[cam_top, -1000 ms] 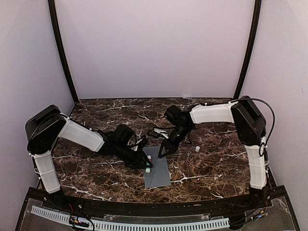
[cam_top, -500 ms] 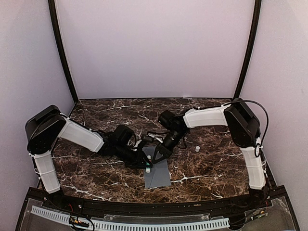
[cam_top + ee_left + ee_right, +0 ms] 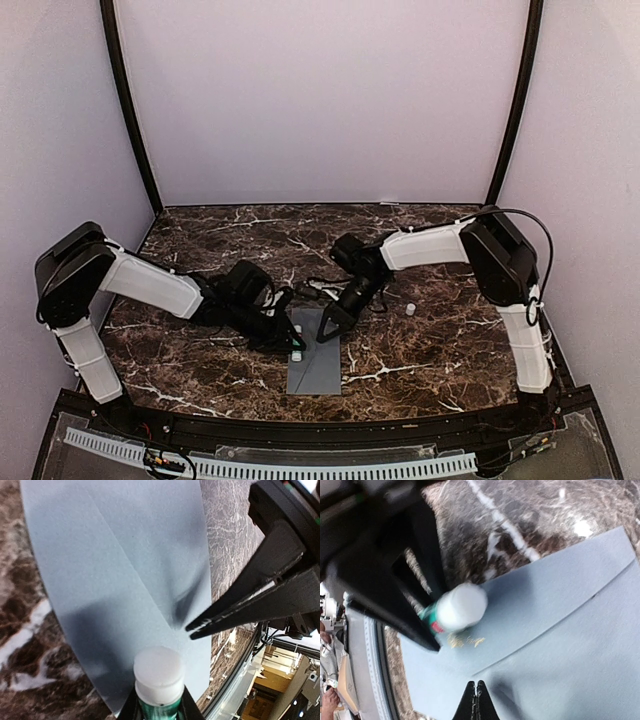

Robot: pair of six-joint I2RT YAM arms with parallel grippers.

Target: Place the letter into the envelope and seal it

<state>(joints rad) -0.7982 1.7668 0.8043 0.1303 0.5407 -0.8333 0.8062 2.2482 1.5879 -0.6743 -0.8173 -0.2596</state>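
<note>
From above: gripping a glue stick [image 3: 297,352] in the left pincer [image 3: 297,342], over the left edge of the grey-blue envelope [image 3: 320,370] lying flat on the bench [image 3: 440,340]. Pointing the closed right pincer [image 3: 322,334] down at its far end.
Left wrist: squeezing the white-capped stick above the envelope.
Right wrist: holding that pincer tight together over it.

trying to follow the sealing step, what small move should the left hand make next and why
Probably lower the glue stick onto the envelope by the flap seam: the left hand holds it over the paper, while the shut right hand seems to pin the envelope.
</note>
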